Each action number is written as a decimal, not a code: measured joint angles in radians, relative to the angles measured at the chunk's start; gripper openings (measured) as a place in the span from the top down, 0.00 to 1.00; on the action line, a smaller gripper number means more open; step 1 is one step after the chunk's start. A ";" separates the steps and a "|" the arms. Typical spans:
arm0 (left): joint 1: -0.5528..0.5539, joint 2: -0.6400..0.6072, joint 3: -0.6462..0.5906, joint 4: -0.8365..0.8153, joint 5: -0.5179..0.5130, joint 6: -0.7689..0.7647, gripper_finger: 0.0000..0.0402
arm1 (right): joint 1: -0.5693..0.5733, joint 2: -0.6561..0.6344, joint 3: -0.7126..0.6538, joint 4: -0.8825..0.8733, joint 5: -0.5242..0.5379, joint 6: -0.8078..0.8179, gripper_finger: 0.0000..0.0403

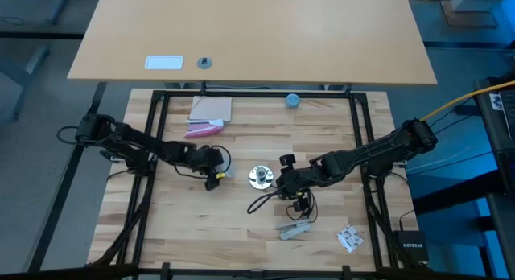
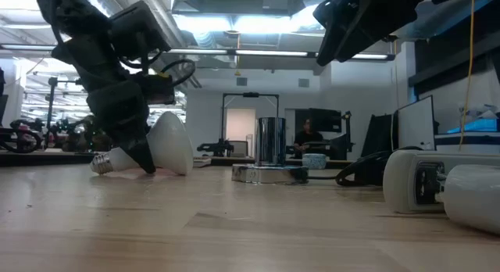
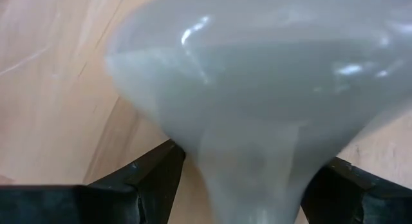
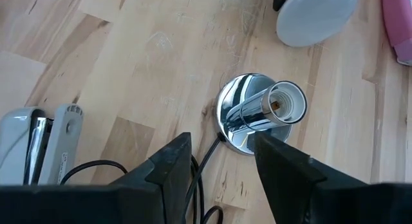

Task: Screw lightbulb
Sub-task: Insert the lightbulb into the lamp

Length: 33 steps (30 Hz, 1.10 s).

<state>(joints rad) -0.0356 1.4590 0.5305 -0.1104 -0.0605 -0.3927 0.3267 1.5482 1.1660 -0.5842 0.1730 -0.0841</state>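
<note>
Low view: the left claw (image 2: 144,159) grips the lightbulb (image 2: 160,147) by its neck, the bulb lying on the desk (image 2: 234,225). The right claw (image 4: 219,163), fingers spread and empty, hovers above the chrome socket (image 4: 257,111), beyond which the bulb lies.

Lightbulb lying on its side on the table

I see the white frosted lightbulb (image 2: 160,147) resting on the wood, wide dome one way and its threaded metal base the other, unscrewed, a short way from the chrome lamp socket (image 4: 257,112).
</note>
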 joint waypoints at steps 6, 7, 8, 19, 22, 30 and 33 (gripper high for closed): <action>0.045 0.003 0.047 -0.078 0.068 0.007 0.36 | 0.000 0.000 0.000 0.000 -0.001 0.000 0.57; 0.051 0.003 0.054 -0.091 0.081 0.013 0.36 | 0.000 0.000 0.000 0.000 -0.001 0.000 0.57; 0.058 0.003 0.061 -0.100 0.093 0.017 0.36 | 0.000 0.000 0.000 0.000 -0.001 0.000 0.57; 0.104 0.003 0.085 -0.152 0.177 0.023 0.36 | 0.000 0.000 0.000 0.000 -0.005 0.000 0.57; 0.110 0.003 0.085 -0.152 0.186 0.022 0.40 | 0.000 0.000 0.000 0.000 -0.004 0.000 0.57; 0.110 0.003 0.085 -0.149 0.190 0.008 0.57 | 0.000 0.000 0.000 0.000 -0.007 -0.001 0.57; 0.111 0.003 0.085 -0.141 0.191 -0.003 0.61 | 0.000 0.000 0.000 -0.001 -0.008 -0.003 0.57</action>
<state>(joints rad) 0.0750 1.4624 0.6151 -0.2518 0.1309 -0.3960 0.3267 1.5482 1.1660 -0.5849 0.1654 -0.0871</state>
